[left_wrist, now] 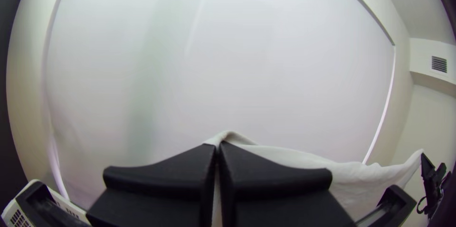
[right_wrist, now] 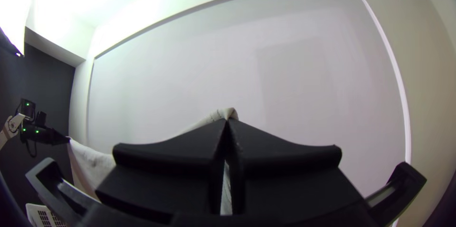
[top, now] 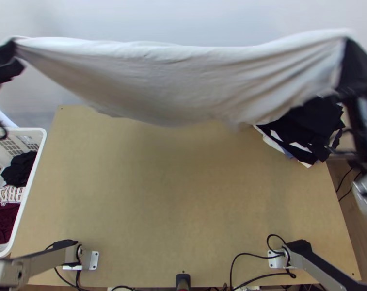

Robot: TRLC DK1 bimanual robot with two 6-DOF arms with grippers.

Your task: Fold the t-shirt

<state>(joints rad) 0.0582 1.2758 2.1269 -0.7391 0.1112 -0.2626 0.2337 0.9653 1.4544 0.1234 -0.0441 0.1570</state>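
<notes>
Shirt (top: 183,82): white, aloft over the counter's (top: 173,194) far side, long axis spanning left claw (left_wrist: 217,147) to right claw (right_wrist: 227,121). Each is clamped on one end; neither arm is nearer. The cloth hangs beneath both, so laying it down likely calls for a matched descent. Fabric looks soft, creases fanning from the right end. Counter: flat, light wood. Basket (top: 37,167): white, slotted. Pile (top: 307,128): mostly black cloth, rumpled.

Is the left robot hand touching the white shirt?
Touching. In the left wrist view, the left gripper has its fingertips shut on an edge of the white shirt, and cloth pokes up above them.
</notes>
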